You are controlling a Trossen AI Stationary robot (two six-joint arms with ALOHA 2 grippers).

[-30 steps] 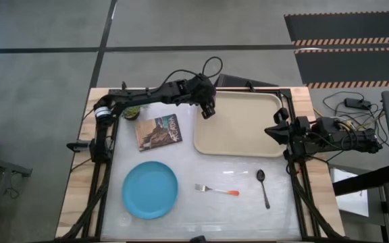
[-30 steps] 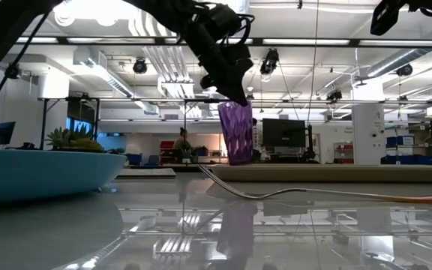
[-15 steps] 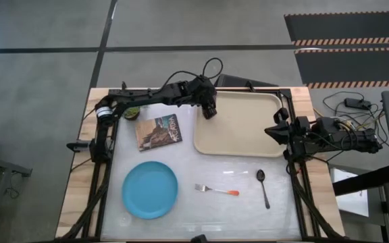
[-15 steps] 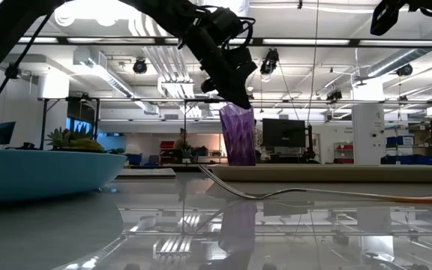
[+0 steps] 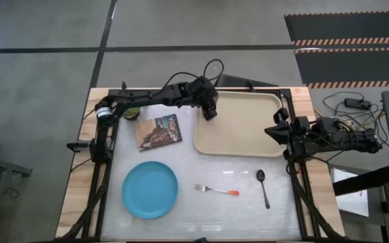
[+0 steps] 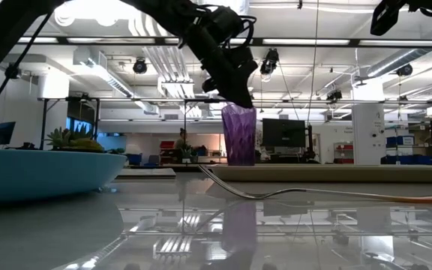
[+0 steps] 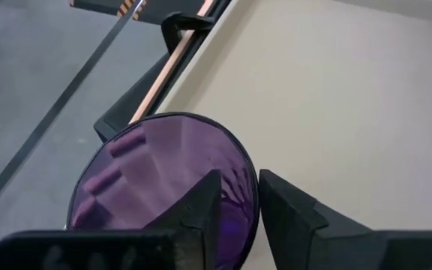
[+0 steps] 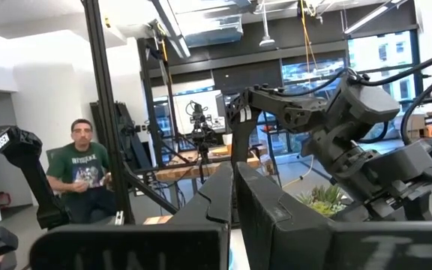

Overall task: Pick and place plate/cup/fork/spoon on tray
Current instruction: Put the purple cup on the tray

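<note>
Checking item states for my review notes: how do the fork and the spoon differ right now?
The fork is silver with an orange handle tip; the spoon is dark all over. The fork lies crosswise along the table's front; the spoon lies nearly at right angles to it. Both rest untouched on the table in front of the tray, not on it.

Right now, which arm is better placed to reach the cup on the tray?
The left: its gripper has just opened around the cup's rim over the tray corner. The right gripper waits at the table's right edge.
</note>
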